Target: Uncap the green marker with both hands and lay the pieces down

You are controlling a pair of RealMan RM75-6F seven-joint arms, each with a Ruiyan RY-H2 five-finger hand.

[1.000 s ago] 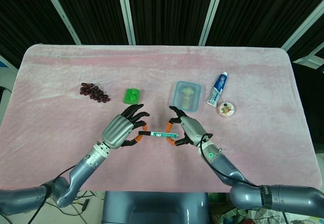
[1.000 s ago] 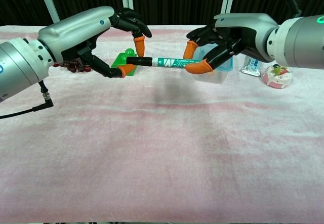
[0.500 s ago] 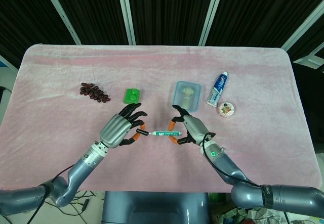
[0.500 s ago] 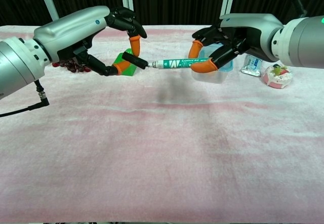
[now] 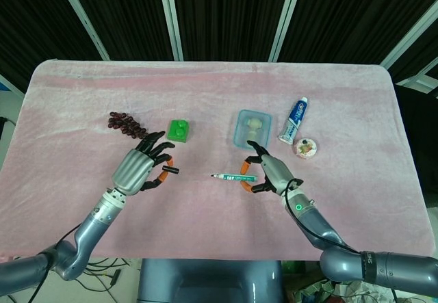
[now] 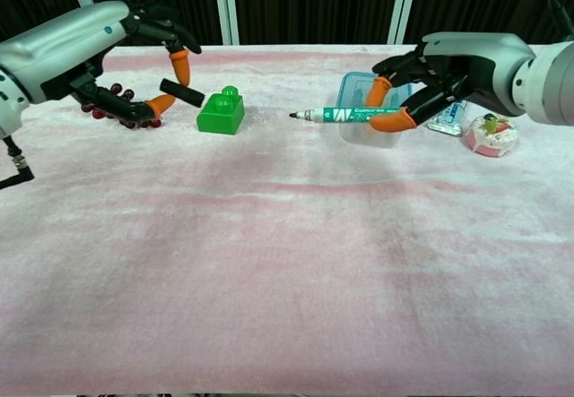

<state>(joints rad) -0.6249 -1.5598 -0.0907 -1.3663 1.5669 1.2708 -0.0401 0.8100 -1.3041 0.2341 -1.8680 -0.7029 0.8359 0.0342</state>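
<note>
The green marker's body (image 5: 233, 177) (image 6: 339, 115) hangs above the pink cloth, its bare tip pointing toward my left side. My right hand (image 5: 265, 172) (image 6: 430, 74) pinches it at its rear end between orange-tipped fingers. The black cap (image 5: 170, 171) (image 6: 181, 91) is off the marker and well apart from it. My left hand (image 5: 139, 167) (image 6: 117, 52) pinches the cap between thumb and a finger, also above the cloth.
A green toy brick (image 5: 179, 130) (image 6: 221, 111) lies between the hands, toward the back. Dark grapes (image 5: 127, 124) sit behind my left hand. A clear blue box (image 5: 252, 128), a toothpaste tube (image 5: 293, 120) and a small round dish (image 5: 306, 147) stand near my right hand.
The cap has come off the marker. My left hand drew it away to the left, while my right hand carried the marker body a little to the right.
</note>
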